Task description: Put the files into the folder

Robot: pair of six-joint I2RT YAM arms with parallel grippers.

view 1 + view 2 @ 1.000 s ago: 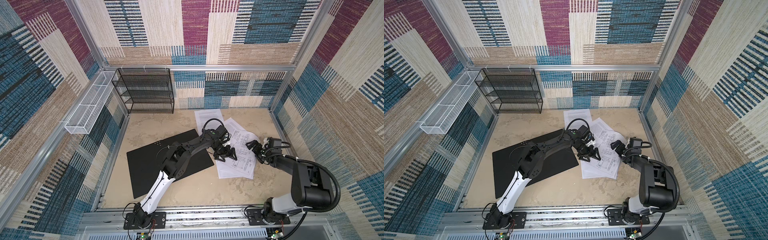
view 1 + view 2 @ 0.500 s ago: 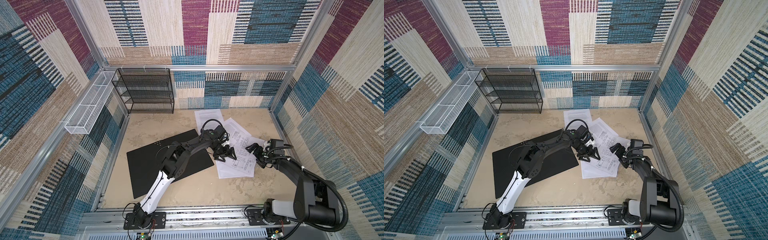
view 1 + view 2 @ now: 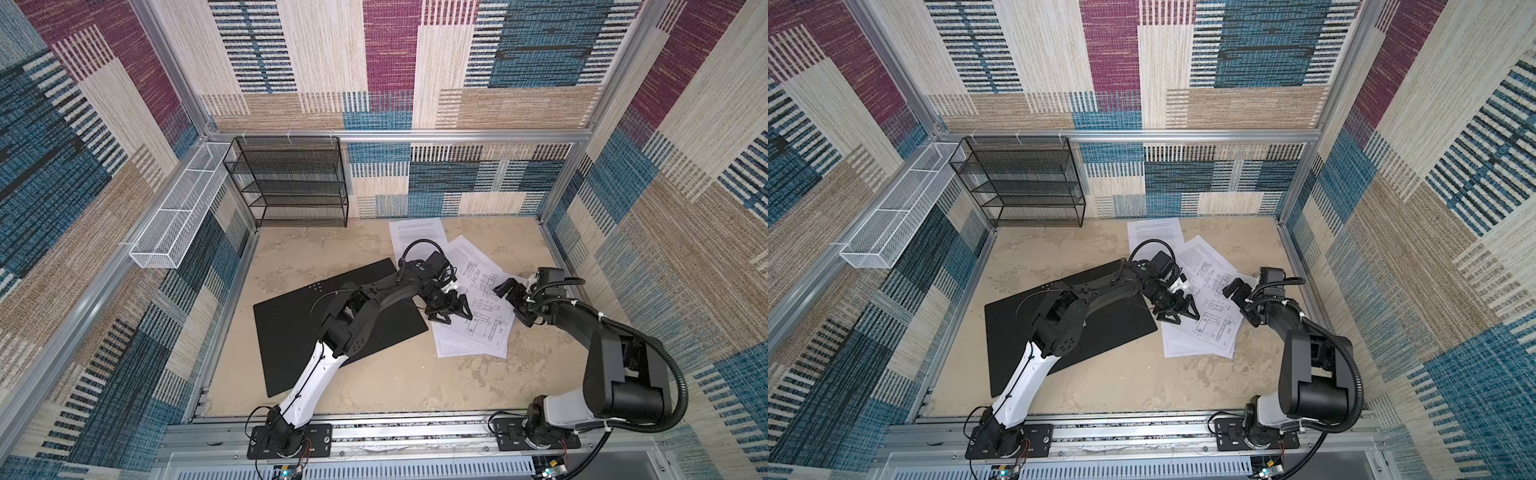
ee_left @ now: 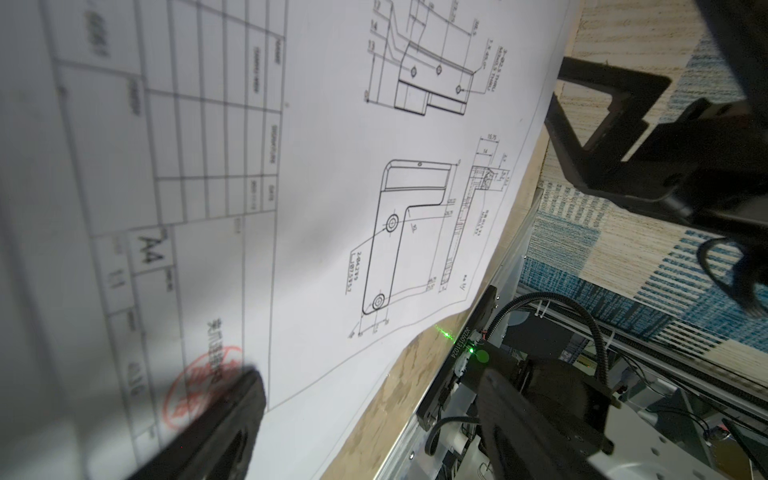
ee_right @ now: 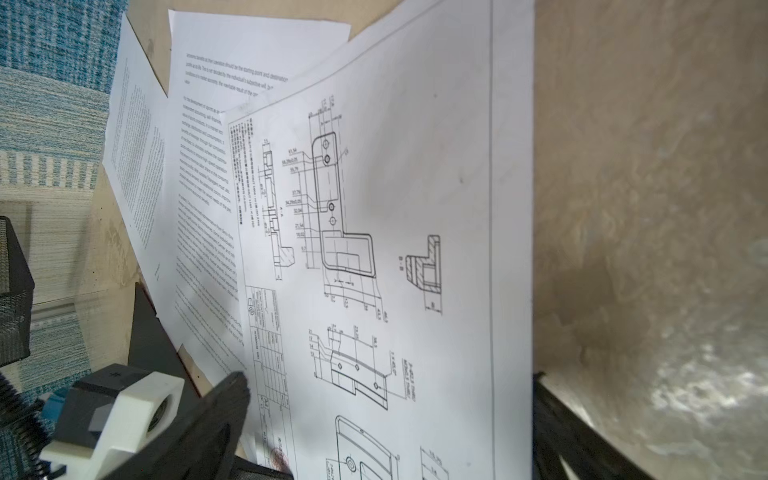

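So the left gripper (image 3: 451, 311) is splayed wide with nothing pinched, tips down over the left edge of the top drawing sheet (image 3: 478, 330). In the left wrist view one fingertip (image 4: 220, 424) looks planted on the paper by the red stamp (image 4: 199, 382). The right gripper (image 3: 514, 302) is spread too and holds nothing. It sits low at that same sheet's right edge.

The files (image 3: 417, 235) are a loose fan right of centre on the table (image 3: 395, 386), with text pages toward the far wall and drawings on top, nearer. The folder (image 3: 299, 328) lies open, black side up, just left of the pile. Its right corner meets the sheets' left edge, but I can't tell whether it's touching or tucked under.

My read is that this is the "get hold of a sheet" bit and nothing's filed yet. You can't really pinch flat paper from above. I'd use the left tip as a pin and nudge the sheet rightward so its right edge bows up, then let the right jaws close on that lifted edge. Only press lightly, or the pages underneath will drag along and the fan gets messier.

Once it's gripped, carry it low and leftward. Lay it square on the black panel, not half off the near edge.
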